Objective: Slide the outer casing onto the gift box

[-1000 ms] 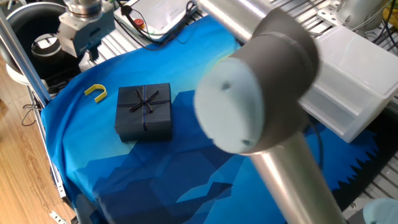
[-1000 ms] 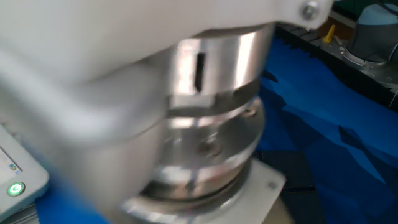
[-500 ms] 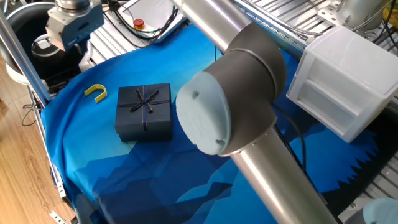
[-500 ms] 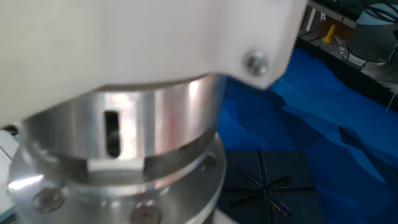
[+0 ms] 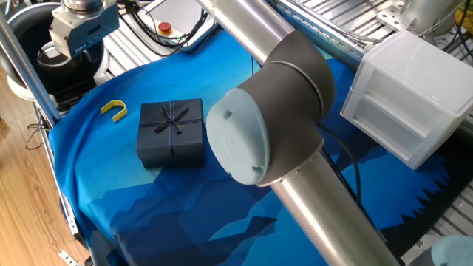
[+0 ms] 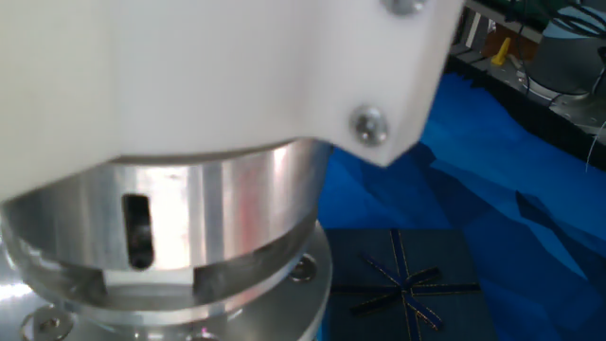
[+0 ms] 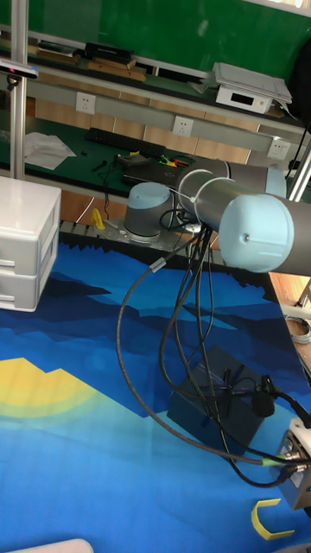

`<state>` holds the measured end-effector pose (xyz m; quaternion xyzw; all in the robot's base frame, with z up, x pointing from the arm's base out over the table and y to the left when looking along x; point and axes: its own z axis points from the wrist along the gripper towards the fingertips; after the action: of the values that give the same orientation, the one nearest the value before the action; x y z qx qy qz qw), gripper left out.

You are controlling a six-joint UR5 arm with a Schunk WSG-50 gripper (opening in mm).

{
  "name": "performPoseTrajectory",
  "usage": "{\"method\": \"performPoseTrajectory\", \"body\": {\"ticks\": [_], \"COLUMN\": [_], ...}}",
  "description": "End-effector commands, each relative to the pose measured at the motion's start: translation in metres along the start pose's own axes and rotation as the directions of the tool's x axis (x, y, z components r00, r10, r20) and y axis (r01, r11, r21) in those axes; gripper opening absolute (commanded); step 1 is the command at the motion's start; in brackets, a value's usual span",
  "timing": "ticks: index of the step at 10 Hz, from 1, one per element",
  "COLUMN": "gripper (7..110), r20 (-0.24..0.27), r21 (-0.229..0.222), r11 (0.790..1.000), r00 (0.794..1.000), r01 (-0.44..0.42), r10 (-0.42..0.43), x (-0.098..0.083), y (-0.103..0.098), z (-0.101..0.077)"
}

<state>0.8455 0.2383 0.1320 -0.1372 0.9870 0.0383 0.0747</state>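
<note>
The outer casing (image 5: 171, 133) is a square dark navy cover with a thin ribbon cross and bow. It rests flat on the blue cloth, left of centre, and also shows in the other fixed view (image 6: 407, 284) and in the tall view (image 7: 220, 402). The gift box is hidden or out of view; no tan tray shows. My gripper (image 5: 98, 66) hangs at the far left corner of the table, well clear of the casing and above it. Its fingers are too small and dark to read. The wrist flange fills most of the other fixed view.
A small yellow hook (image 5: 113, 109) lies on the cloth just left of the casing. A large white plastic drawer unit (image 5: 405, 96) stands at the right side. My arm's big elbow joint (image 5: 259, 125) hangs over the table's middle. Cables trail over the casing in the tall view.
The arm has swung, carrying the gripper a little further left, away from the casing. The elbow has shifted left. The casing and hook have not moved.
</note>
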Motion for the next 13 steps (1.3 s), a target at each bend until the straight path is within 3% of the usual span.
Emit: {"method": "performPoseTrajectory", "body": {"ticks": [1, 4, 6, 7, 9, 11, 13], "gripper": [7, 7, 7, 7, 7, 7, 7], "r20": [0.002, -0.048, -0.075, -0.104, -0.091, -0.030, -0.013], "r21": [-0.022, -0.006, -0.015, -0.024, -0.025, 0.001, -0.007], "r11": [1.000, 1.000, 1.000, 0.999, 0.999, 1.000, 1.000], "r00": [1.000, 0.999, 0.997, 0.994, 0.995, 0.999, 1.000], "r01": [-0.006, 0.005, 0.021, 0.031, 0.030, 0.028, -0.013], "r10": [0.006, -0.005, -0.022, -0.033, -0.033, -0.028, 0.013], "x": [0.019, 0.082, 0.110, 0.119, 0.116, 0.100, 0.096], "y": [0.007, 0.004, -0.006, -0.009, -0.012, -0.018, -0.016], "z": [-0.001, -0.001, 0.006, 0.001, 0.000, 0.002, 0.002]}}
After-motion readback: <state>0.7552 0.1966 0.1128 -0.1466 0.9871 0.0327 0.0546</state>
